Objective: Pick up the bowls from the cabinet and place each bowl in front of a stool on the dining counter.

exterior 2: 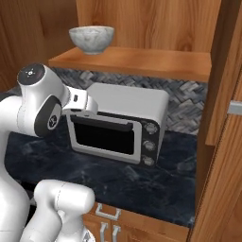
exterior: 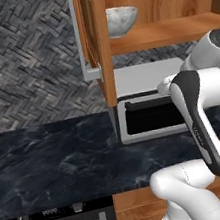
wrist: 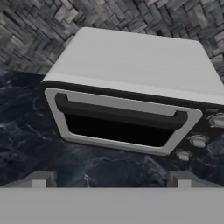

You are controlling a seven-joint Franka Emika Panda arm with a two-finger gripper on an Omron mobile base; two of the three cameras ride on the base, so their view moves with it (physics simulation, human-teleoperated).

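Above the toaster oven on the black counter, the cabinet shelf carries the marbled bowl, higher than the gripper, which faces that oven wide open and empty.

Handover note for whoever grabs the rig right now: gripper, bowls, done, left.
Gripper: open, empty, pointed at the toaster oven on the black marbled counter.
Bowls: the grey-white marbled bowl sits upright on the open shelf of the wooden cabinet, above the toaster oven. The brown wooden bowl isn't visible.
Done: nothing yet; no bowl picked.
Left: raise the arm to the shelf, grasp the marbled bowl, carry it to the dining counter, then find and move the second bowl.
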